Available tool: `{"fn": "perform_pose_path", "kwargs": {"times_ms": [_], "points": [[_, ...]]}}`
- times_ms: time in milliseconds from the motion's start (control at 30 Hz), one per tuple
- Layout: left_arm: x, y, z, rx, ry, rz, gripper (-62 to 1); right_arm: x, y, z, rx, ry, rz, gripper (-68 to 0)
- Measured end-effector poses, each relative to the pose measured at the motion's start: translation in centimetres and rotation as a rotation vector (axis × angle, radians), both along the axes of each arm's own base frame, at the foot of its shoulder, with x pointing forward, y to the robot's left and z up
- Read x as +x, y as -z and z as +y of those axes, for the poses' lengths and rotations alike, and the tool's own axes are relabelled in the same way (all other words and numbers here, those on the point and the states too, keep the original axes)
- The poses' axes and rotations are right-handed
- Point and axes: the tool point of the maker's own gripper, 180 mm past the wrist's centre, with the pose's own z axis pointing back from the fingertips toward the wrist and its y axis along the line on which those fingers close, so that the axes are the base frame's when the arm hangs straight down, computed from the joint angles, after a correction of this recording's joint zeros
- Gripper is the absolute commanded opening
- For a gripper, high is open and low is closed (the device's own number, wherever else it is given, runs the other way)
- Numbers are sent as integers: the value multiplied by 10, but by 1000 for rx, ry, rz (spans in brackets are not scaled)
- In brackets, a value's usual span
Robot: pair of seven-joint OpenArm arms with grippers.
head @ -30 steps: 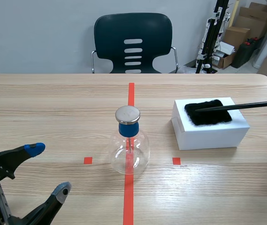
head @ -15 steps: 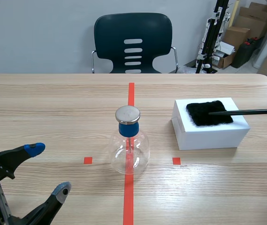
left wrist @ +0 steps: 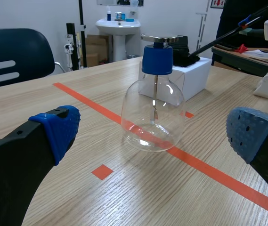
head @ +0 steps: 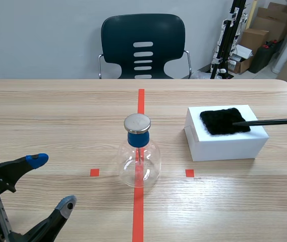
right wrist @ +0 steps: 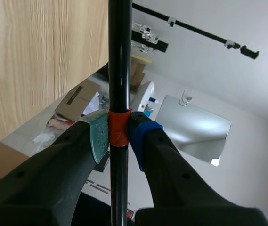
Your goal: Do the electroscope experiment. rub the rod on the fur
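rod tip set on the fur

the rod [head: 269, 121] is clamped at its orange band between the pads of the right gripper [right wrist: 119, 134]. it is held level, brought in from 3 o'clock, with its tip placed on the 3 o'clock half of the fur [head: 219, 121]. the fur is spread atop the box [head: 224, 146], at 2 o'clock of the flask [head: 139, 161]. the left gripper [head: 52, 182] is held wide open on nothing, at 8 o'clock of the flask.

A dark chair [head: 142, 46] stands beyond the table [head: 57, 121] at twelve o'clock. Cardboard boxes [head: 256, 38] and a black stand [head: 228, 38] crowd the floor at two o'clock. A white box [head: 228, 145] sits on the table toward three o'clock.
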Motion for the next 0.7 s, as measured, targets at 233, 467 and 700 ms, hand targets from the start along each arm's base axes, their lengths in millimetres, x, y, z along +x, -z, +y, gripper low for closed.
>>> {"fn": "perform_pose_path", "kwargs": {"times_ms": [233, 467, 700], "points": [[0, 0, 0, 0, 0, 0, 14, -22, -16, 2, 76, 19, -134, -671], [0, 0, 0, 0, 0, 0, 14, -52, -41, 24, 151, -26, -206, -671], [0, 0, 0, 0, 0, 0, 14, -79, -73, 68, 227, -106, -247, -671]]}}
